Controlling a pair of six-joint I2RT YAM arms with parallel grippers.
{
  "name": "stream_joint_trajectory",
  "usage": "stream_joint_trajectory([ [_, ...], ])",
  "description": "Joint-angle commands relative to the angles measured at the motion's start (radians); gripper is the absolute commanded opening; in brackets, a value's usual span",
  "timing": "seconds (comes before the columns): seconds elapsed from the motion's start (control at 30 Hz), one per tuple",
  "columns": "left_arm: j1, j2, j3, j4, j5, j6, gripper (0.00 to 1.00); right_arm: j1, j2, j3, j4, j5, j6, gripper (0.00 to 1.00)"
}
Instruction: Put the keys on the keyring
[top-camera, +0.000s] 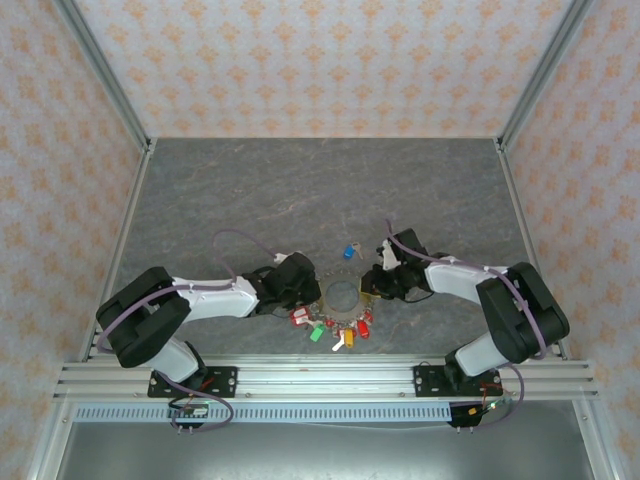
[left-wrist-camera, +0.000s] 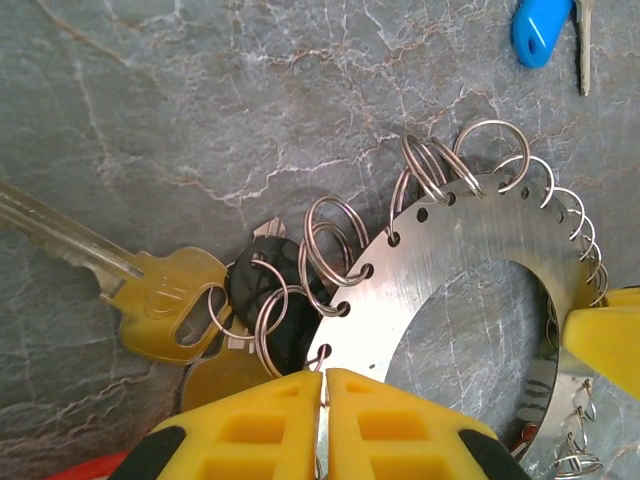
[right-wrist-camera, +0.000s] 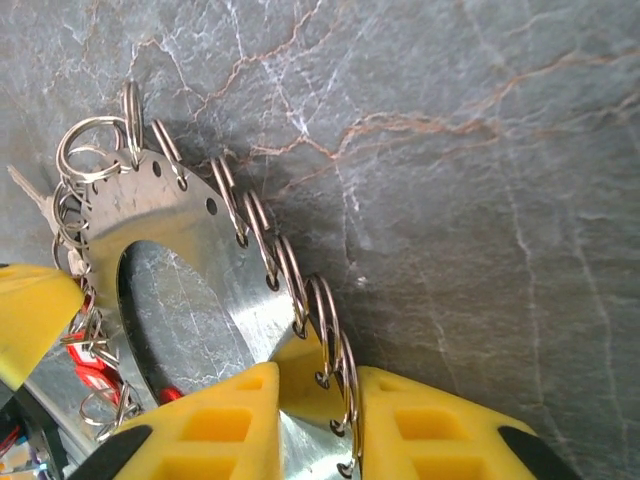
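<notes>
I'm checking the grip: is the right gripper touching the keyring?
Touching. The right wrist view shows the right gripper closing on the keyring, its rim between the jaws.

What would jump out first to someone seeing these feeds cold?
The flat steel disc keyring, fringed with small split rings, lies near the front of the grey marbled table: the yellow fingers of the left gripper pinch its rim, those of the right gripper straddle the opposite edge. Then the red, green and yellow tagged keys clustered on its near rim, and one blue-tagged key lying apart just beyond it.
</notes>
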Motion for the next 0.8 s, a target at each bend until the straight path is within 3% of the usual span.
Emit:
stream_joint_trajectory([
  [0.0, 0.012, 0.017, -0.003, -0.089, -0.034, 0.005, 0.11, 0.001, -0.029, -0.034, 0.065, -0.041, -0.001, 0.15],
  [0.33, 0.016, 0.018, -0.002, -0.066, -0.028, 0.007, 0.11, -0.003, -0.064, -0.083, 0.192, -0.121, 0.053, 0.20],
  [0.53, 0.016, -0.031, -0.011, -0.092, -0.084, 0.005, 0.12, -0.003, -0.088, -0.091, 0.206, -0.112, 0.064, 0.11],
  [0.7, 0.015, -0.132, -0.029, -0.135, -0.169, 0.008, 0.20, -0.004, -0.142, -0.094, 0.208, -0.104, 0.081, 0.05],
  [0.77, 0.016, -0.196, -0.042, -0.146, -0.205, 0.008, 0.32, -0.003, -0.167, -0.098, 0.224, -0.103, 0.099, 0.03],
])
